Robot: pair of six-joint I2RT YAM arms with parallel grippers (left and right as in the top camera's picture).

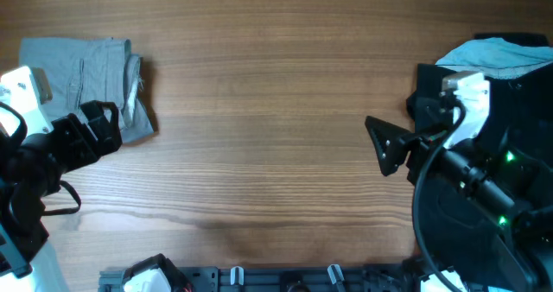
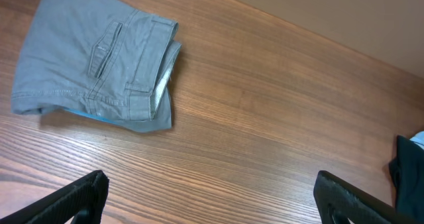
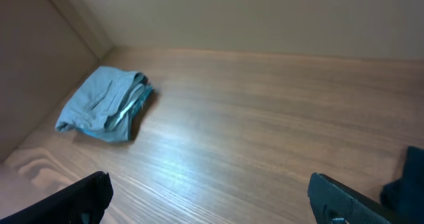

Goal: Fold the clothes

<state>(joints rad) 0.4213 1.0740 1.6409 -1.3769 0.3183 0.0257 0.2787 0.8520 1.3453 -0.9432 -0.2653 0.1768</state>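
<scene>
Where the grey shorts (image 1: 82,72) lie folded into a compact bundle at the far left of the wooden worktop (image 1: 276,111), the left wrist view shows their waistband (image 2: 156,45), belt loops and a slit pocket (image 2: 105,48) facing up. A pale strip (image 2: 162,85) runs along the inside of the waistband; it may be a label, but any writing on it is too small to read. A thin light-blue edge peeks out under the lower fold.

The left end effector (image 1: 99,123) sits at the near right corner of the bundle in the overhead view. From its own camera, its two dark fingers (image 2: 83,194) stand wide apart at the bottom corners of the picture, with bare wood between them and the shorts lying ahead, not touched. It holds nothing.

The right end effector (image 1: 376,145) is well apart from the shorts, on the right side of the worktop, pointing left. Its fingers (image 3: 344,197) are likewise spread wide in the right wrist view, with nothing between them, and the shorts show far off near the left wall.

Behind the right arm, at the right edge of the worktop, a light-blue cloth (image 1: 501,57) lies on top of a black garment (image 1: 428,89).
</scene>
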